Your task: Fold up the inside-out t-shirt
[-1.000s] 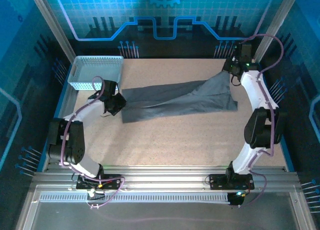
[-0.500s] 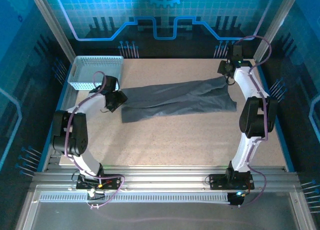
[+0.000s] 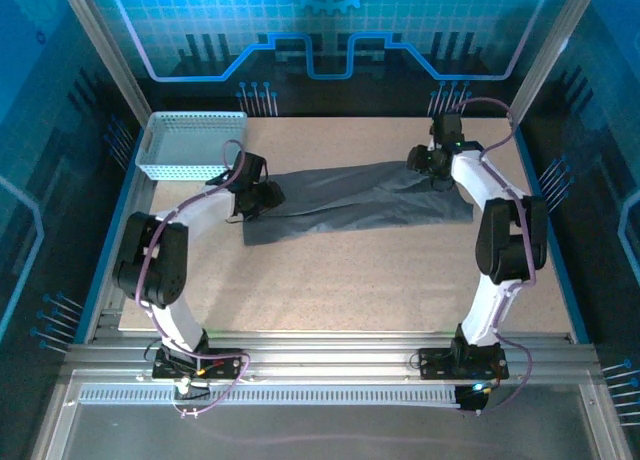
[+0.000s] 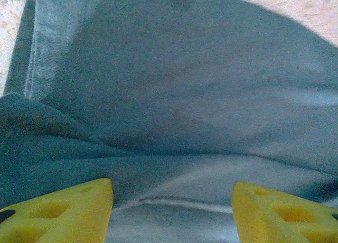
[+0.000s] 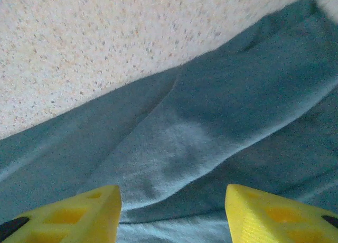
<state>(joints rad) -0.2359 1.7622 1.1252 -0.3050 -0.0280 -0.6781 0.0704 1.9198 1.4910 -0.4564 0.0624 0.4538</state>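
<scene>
Shirt (image 3: 350, 202): both ends now released, lies as long band. My left gripper (image 3: 266, 194), right gripper (image 3: 420, 163): fingers spread, shifted inward; regrasp next.

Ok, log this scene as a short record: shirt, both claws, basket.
garment: dark grey t-shirt, lying as a long rumpled strip across the table
left claw: open, over the t-shirt's left end
right claw: open, over the t-shirt's right end
basket: light blue mesh, far left corner of the table
</scene>
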